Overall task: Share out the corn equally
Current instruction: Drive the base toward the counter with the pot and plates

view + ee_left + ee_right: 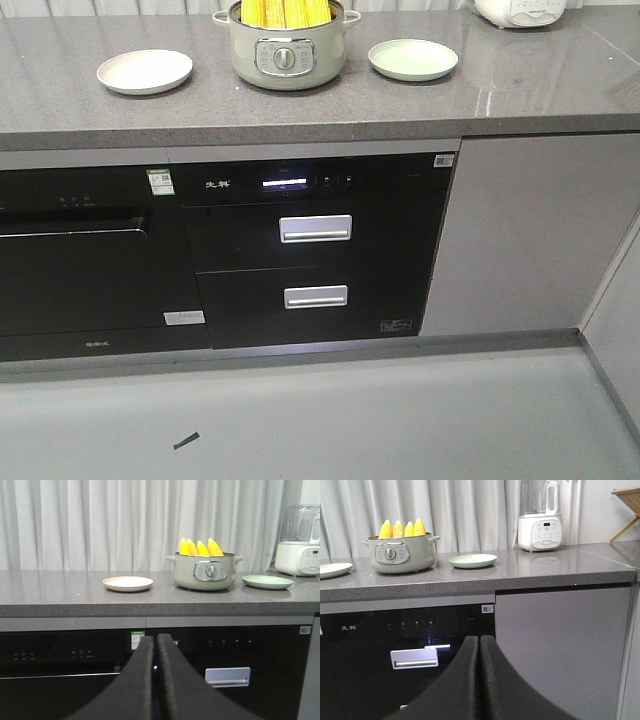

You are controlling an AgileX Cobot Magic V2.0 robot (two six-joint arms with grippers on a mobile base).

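Several yellow corn cobs (285,12) stand upright in a pale green pot (286,52) at the back middle of the grey counter (330,105); the corn (201,547) (402,529) pokes above the pot's rim in both wrist views. A cream plate (145,71) lies left of the pot, a light green plate (413,58) right of it; both are bare. My left gripper (155,642) and right gripper (479,642) are shut with nothing held, in front of the cabinets, slightly higher than the counter top and short of it. Neither arm shows in the front view.
A white blender (540,525) stands on the counter right of the green plate, and a wooden rack (627,500) sits at the far right. Under the counter are a black oven (85,260), a black drawer unit with silver handles (315,228) and a grey cabinet door (525,235).
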